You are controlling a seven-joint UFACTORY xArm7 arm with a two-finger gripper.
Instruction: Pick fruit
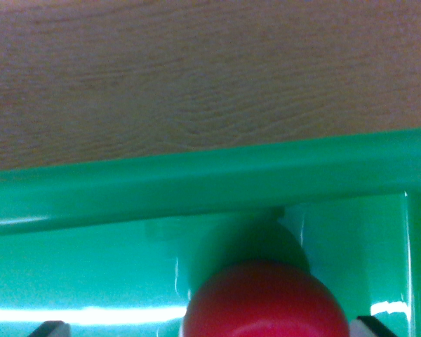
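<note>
Wrist view: red fruit (265, 302) sits bottom centre, inside the green bin (210, 175).
Gripper (207, 327): fingertips flank the fruit; it is not clamped.
Advice: grip centred, lift straight, clearing the rim.

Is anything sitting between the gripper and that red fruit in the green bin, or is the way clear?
Nothing visible stands between them. The red fruit lies inside the green bin at the bottom of the wrist view, already between the two fingertips at the lower corners. The pads are not clamped on it.
</note>
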